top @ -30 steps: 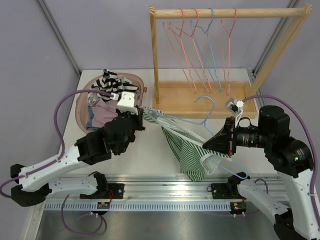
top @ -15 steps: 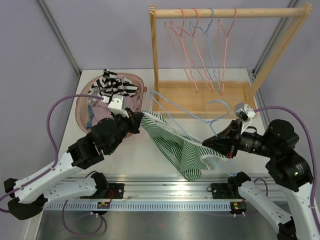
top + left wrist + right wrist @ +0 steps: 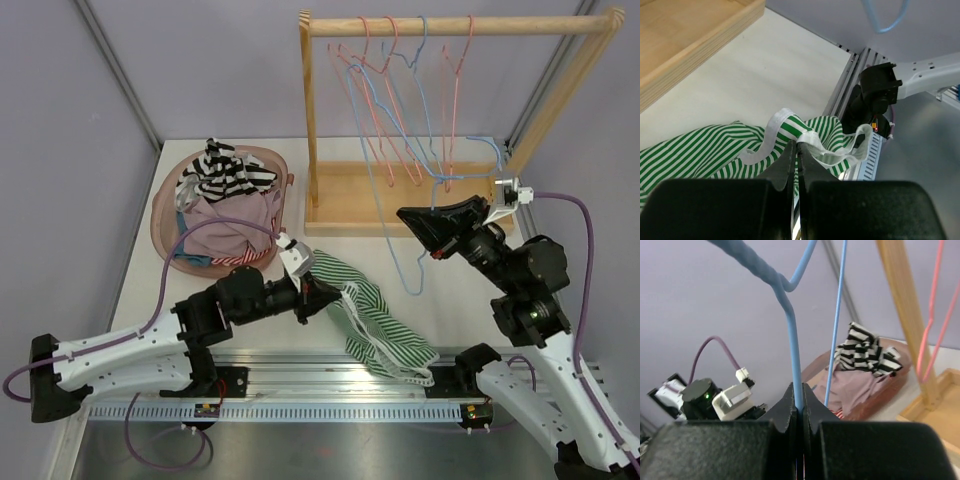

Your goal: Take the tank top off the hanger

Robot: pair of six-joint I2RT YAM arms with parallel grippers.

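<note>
The green-and-white striped tank top [image 3: 385, 325] lies crumpled on the table near the front edge, off the hanger. My left gripper [image 3: 315, 290] is shut on its white strap at the top's left end; the left wrist view shows the strap [image 3: 800, 135] pinched at my fingertips [image 3: 799, 145] with the striped cloth [image 3: 705, 150] spread below. My right gripper [image 3: 415, 222] is shut on the bare blue wire hanger [image 3: 395, 215] and holds it up in front of the rack. In the right wrist view the blue wire [image 3: 791, 335] runs up from my shut gripper [image 3: 800, 407].
A wooden rack [image 3: 455, 25] at the back carries several pink and blue hangers [image 3: 400, 110] over its wooden base [image 3: 350, 195]. A pink basket [image 3: 165, 215] of clothes, with a black-and-white striped garment [image 3: 225, 170] on top, stands at the back left. A metal rail [image 3: 320, 375] runs along the front.
The tank top has slid off the blue hanger. My right gripper has raised the hanger up and back toward the rack. My left gripper has moved down toward the front with the tank top.
</note>
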